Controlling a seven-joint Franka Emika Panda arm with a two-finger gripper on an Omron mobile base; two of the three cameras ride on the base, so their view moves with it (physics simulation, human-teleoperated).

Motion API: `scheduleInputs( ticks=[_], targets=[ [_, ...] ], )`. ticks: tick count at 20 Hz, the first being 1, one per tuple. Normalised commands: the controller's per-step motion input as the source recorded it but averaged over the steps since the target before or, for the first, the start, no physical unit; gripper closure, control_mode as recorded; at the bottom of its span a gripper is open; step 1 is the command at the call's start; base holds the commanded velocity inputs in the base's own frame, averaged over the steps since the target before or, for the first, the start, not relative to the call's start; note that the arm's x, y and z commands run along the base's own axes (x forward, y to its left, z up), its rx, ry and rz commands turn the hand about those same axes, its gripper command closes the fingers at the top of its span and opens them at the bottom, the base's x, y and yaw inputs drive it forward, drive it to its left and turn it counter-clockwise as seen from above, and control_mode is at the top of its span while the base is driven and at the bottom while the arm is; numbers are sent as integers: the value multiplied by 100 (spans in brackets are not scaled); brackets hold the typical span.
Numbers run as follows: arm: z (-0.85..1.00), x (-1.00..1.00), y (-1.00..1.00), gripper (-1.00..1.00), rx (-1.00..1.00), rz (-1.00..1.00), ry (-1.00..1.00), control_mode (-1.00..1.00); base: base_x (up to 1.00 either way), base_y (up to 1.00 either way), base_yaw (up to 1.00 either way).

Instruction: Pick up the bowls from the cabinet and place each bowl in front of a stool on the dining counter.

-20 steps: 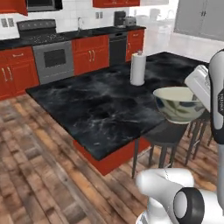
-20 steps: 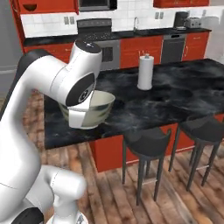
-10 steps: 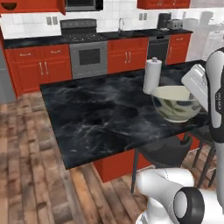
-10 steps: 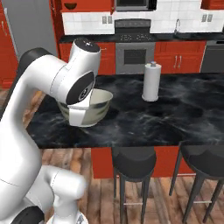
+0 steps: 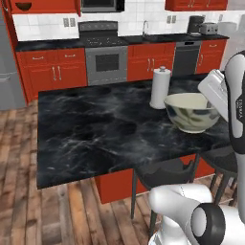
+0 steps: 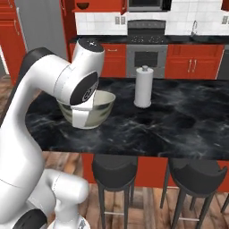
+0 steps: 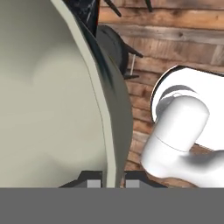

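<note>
The claw (image 7: pixel 107 181) is clamped on the rim of the cream bowl (image 5: pixel 191 112), one fingertip inside the wall and one outside, as the hand view shows. The bowl, with its dark blue-green markings, is held upright in the air over the near edge of the desk (image 5: pixel 95 129), the black marble-veined slab on a red base.

Below the bowl, on the near side of the desk, a dark stool (image 6: pixel 114 166) stands tucked partly under the edge; a second stool (image 6: pixel 199 175) stands just beside it, to its right in the right base view.

Beyond the bowl, a white paper towel roll (image 5: pixel 161 88) stands upright on the desk, near the bowl but apart from it.

Farther back, past the desk, a grey stove (image 5: pixel 106 61) sits between red lower drawers and doors under a black worktop. Up on the wall to the left of the stove, the red cabinet (image 5: pixel 43 6) holds a dark reddish-brown bowl (image 6: pixel 82 6) on its shelf.
</note>
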Motion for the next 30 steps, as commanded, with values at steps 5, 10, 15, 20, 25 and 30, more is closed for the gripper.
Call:
scheduleInputs(
  ticks=[5,10,15,20,25,30],
  targets=[
    [0,0,0,100,0,0,0,100,51,-48,29],
    [0,0,0,100,0,0,0,100,33,-36,17],
    [-45,42,-17,100,4,9,-2,-100,8,-6,2],
    [-93,76,-13,100,2,13,-5,-100,0,0,0],
    [-92,81,-1,100,1,10,-5,-100,0,0,0],
    [-79,93,-4,100,6,11,-6,-100,0,0,0]
  ],
)
